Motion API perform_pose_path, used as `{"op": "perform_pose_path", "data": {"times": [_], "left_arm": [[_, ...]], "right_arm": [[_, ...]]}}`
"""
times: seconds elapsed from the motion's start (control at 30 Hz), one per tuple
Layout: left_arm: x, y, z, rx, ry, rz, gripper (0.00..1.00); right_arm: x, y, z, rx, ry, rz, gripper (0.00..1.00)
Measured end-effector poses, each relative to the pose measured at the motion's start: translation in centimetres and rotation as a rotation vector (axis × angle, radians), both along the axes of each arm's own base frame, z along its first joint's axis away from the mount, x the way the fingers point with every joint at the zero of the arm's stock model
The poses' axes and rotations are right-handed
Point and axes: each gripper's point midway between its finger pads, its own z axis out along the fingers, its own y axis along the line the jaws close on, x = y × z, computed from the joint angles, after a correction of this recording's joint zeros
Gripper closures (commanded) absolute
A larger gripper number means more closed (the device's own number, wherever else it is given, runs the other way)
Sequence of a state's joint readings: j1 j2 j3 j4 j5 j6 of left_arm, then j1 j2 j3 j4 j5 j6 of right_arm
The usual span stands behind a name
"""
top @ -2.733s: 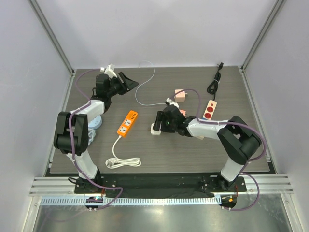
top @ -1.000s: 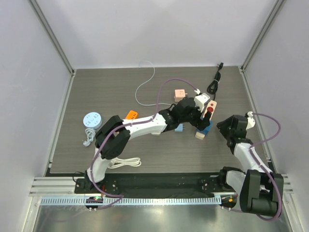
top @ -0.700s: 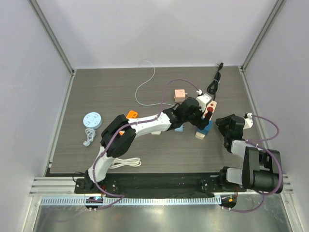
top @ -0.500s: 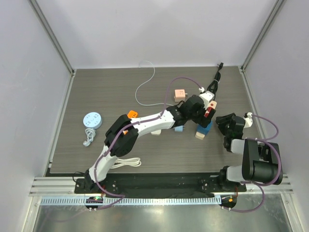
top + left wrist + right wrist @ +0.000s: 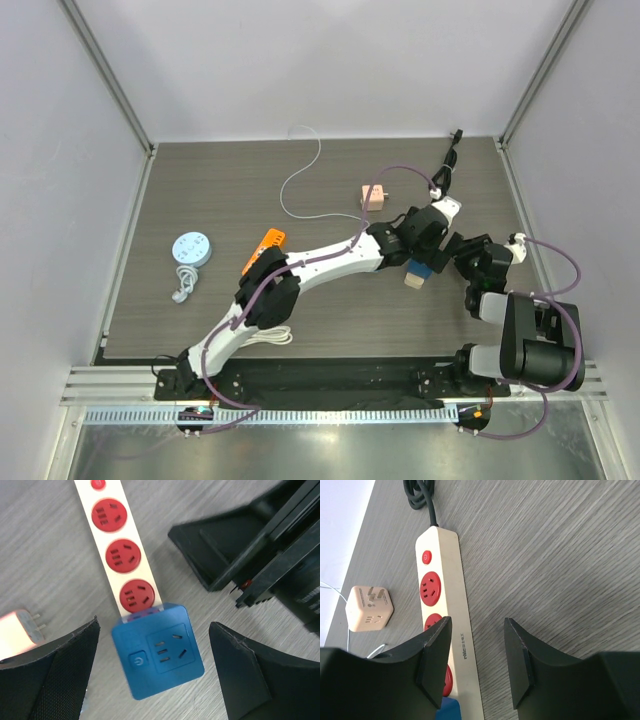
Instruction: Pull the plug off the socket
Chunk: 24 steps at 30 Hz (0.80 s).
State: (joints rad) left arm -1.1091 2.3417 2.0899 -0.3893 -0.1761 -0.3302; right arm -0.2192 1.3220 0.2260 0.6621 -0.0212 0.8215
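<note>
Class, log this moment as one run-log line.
left claw: open, straddling dark blue cube-shaped plug | plug: seated in beige power strip | right claw: open, empty

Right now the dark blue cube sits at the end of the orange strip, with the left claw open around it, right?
No, the strip is beige, not orange. The dark blue cube sits at its end, with the left claw open around it. The left wrist view shows this.

Left hand farther right, above plug
</note>
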Motion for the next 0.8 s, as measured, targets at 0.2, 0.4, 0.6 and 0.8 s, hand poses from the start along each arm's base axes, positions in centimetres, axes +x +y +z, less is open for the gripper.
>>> {"op": "perform_pose_path", "data": {"times": [0.2,0.4,0.6,0.8], "left_arm": [[-0.8,-0.2,-2.4,0.083,-0.006,0.028,0.10],[-0.9,0.5,-3.9,0.144,-0.008,0.057,0.16],[-0.8,0.6,-3.7,0.143,0.002,0.081,0.52],[-0.5,0.9,-3.7,0.152,0.000,0.087,0.79]], "right_arm": [[0.0,-0.1,0.2,0.005,-0.010,0.005,0.48],[0.1,0.5,-0.2,0.023,-0.008,0.038,0.48],[0.1,1.1,-0.4,0.037,-0.004,0.065,0.48],[0.1,1.7,-0.3,0.051,-0.007,0.096,0.46]]}}
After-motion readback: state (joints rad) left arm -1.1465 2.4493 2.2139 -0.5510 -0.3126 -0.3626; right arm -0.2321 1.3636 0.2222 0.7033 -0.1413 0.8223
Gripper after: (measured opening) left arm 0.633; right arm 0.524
